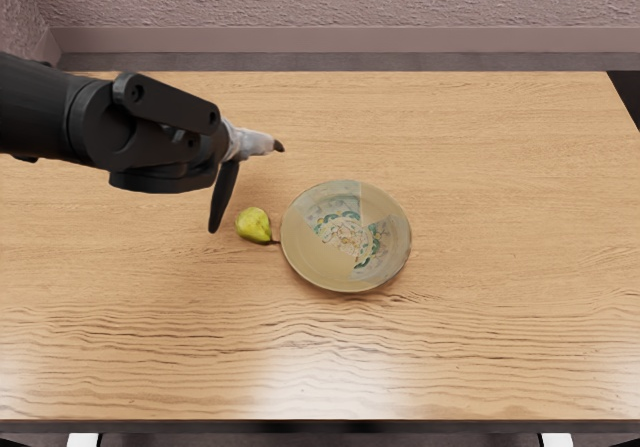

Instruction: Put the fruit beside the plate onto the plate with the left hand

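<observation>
Head view: the left arm enters from the left edge, where its upper part is cut off, and reaches over the wooden bench (450, 347). The left hand (232, 162) hangs above the bench surface, holding nothing. Only two of its fingers (222, 197) can be made out. One points down toward the bench and the other points right, so they are spread wide apart. The rest of the hand is hidden behind the bulky dark wrist housing.

The fruit, a small yellow-green pear (254, 224), lies on the bench just beside the left rim of the plate (296, 252). Whether it touches the rim is hard to tell. The downward fingertip ends just left of the pear and clear of it. The patterned plate sits near the bench's middle with nothing on it. No right arm shows.
</observation>
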Available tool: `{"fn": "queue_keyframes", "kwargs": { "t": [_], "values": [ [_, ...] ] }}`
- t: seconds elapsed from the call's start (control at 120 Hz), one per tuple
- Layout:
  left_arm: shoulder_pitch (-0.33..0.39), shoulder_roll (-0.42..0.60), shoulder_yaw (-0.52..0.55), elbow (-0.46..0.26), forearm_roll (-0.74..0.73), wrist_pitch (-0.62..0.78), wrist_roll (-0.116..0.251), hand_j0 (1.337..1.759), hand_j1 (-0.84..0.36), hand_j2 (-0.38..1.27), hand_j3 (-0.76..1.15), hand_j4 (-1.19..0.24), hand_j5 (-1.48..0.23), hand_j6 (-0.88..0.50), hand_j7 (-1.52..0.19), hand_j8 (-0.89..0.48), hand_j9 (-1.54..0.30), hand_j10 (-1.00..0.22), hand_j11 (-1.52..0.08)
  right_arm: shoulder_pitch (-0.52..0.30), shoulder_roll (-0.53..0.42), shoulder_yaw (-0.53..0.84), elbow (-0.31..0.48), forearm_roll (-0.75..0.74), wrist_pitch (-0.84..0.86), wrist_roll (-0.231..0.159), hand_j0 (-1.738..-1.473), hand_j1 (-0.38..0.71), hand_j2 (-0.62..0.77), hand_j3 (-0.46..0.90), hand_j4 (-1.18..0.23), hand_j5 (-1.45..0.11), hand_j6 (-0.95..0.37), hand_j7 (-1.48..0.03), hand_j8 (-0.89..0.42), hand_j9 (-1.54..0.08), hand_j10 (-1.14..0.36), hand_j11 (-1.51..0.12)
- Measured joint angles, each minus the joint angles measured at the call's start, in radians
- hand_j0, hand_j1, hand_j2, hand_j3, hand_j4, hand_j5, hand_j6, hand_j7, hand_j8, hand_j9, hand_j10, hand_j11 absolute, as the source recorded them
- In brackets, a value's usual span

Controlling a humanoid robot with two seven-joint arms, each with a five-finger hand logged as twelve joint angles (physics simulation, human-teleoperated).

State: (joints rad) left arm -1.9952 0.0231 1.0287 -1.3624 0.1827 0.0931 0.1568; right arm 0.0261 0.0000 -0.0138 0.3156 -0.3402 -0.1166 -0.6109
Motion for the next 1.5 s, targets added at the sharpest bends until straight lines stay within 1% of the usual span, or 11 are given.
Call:
{"fn": "queue_keyframes", "kwargs": {
  "t": [0.058,0.208,0.367,0.458,0.533,0.6,0.7,0.917,1.025,1.333,1.5],
  "values": [
    [0.019,-0.002,-0.006,-0.009,0.009,0.012,-0.002,1.658,0.32,0.01,0.00,-0.03,-0.04,-0.03,-0.04,-0.03,-0.04,-0.03,-0.04,0.000,0.000,0.000,0.000,0.000,0.000,0.000,-1.658,-0.35,0.00,0.00,0.00,0.00,0.00,0.00,0.00,0.00,0.00,0.00],
    [0.082,-0.022,-0.018,-0.019,0.012,0.101,-0.004,1.658,0.31,0.01,0.00,-0.03,-0.04,-0.03,-0.04,-0.03,-0.04,-0.03,-0.04,0.000,0.000,0.000,0.000,0.000,0.000,0.000,-1.658,-0.35,0.00,0.00,0.00,0.00,0.00,0.00,0.00,0.00,0.00,0.00],
    [0.098,-0.023,-0.018,-0.035,0.002,0.262,-0.002,1.658,0.31,0.01,0.00,-0.03,-0.04,-0.03,-0.04,-0.03,-0.04,-0.03,-0.04,0.000,0.000,0.000,0.000,0.000,0.000,0.000,-1.658,-0.35,0.00,0.00,0.00,0.00,0.00,0.00,0.00,0.00,0.00,0.00],
    [0.084,-0.019,-0.014,-0.085,0.000,0.358,0.000,1.658,0.31,0.01,0.00,-0.03,-0.04,-0.03,-0.04,-0.03,-0.04,-0.03,-0.04,0.000,0.000,0.000,0.000,0.000,0.000,0.000,-1.658,-0.35,0.00,0.00,0.00,0.00,0.00,0.00,0.00,0.00,0.00,0.00],
    [0.085,-0.021,-0.011,-0.120,0.001,0.401,0.001,1.658,0.31,0.01,0.00,-0.03,-0.04,-0.03,-0.04,-0.03,-0.04,-0.03,-0.04,0.000,0.000,0.000,0.000,0.000,0.000,0.000,-1.658,-0.35,0.00,0.00,0.00,0.00,0.00,0.00,0.00,0.00,0.00,0.00],
    [0.100,-0.023,-0.010,-0.133,0.002,0.422,0.001,1.658,0.31,0.01,0.00,-0.03,-0.04,-0.03,-0.04,-0.03,-0.04,-0.03,-0.04,0.000,0.000,0.000,0.000,0.000,0.000,0.000,-1.658,-0.35,0.00,0.00,0.00,0.00,0.00,0.00,0.00,0.00,0.00,0.00],
    [0.141,-0.023,-0.009,-0.137,-0.001,0.470,0.001,1.658,0.30,0.01,0.00,-0.04,-0.05,-0.04,-0.05,-0.04,-0.05,-0.04,-0.05,0.000,0.000,0.000,0.000,0.000,0.000,0.000,-1.658,-0.35,0.00,0.00,0.00,0.00,0.00,0.00,0.00,0.00,0.00,0.00],
    [0.191,-0.023,-0.014,-0.120,-0.005,0.501,0.000,1.658,0.21,0.02,0.00,-0.12,-0.15,-0.12,-0.15,-0.12,-0.15,-0.12,-0.15,0.000,0.000,0.000,0.000,0.000,0.000,0.000,-1.658,-0.35,0.00,0.00,0.00,0.00,0.00,0.00,0.00,0.00,0.00,0.00],
    [0.202,-0.023,-0.017,-0.109,-0.006,0.504,0.000,1.658,0.17,0.03,0.00,-0.15,-0.19,-0.15,-0.19,-0.15,-0.19,-0.15,-0.19,0.000,0.000,0.000,0.000,0.000,0.000,0.000,-1.658,-0.35,0.00,0.00,0.00,0.00,0.00,0.00,0.00,0.00,0.00,0.00],
    [0.213,-0.023,-0.025,-0.104,-0.013,0.505,0.000,1.658,0.08,0.04,0.00,-0.22,-0.29,-0.22,-0.29,-0.22,-0.29,-0.22,-0.29,0.000,0.000,0.000,0.000,0.000,0.000,0.000,-1.658,-0.35,0.00,0.00,0.00,0.00,0.00,0.00,0.00,0.00,0.00,0.00],
    [0.217,-0.023,-0.032,-0.105,-0.023,0.505,-0.001,1.658,0.05,0.05,0.00,-0.25,-0.32,-0.25,-0.32,-0.25,-0.32,-0.25,-0.32,0.000,0.000,0.000,0.000,0.000,0.000,0.000,-1.658,-0.35,0.00,0.00,0.00,0.00,0.00,0.00,0.00,0.00,0.00,0.00]
  ]
}}
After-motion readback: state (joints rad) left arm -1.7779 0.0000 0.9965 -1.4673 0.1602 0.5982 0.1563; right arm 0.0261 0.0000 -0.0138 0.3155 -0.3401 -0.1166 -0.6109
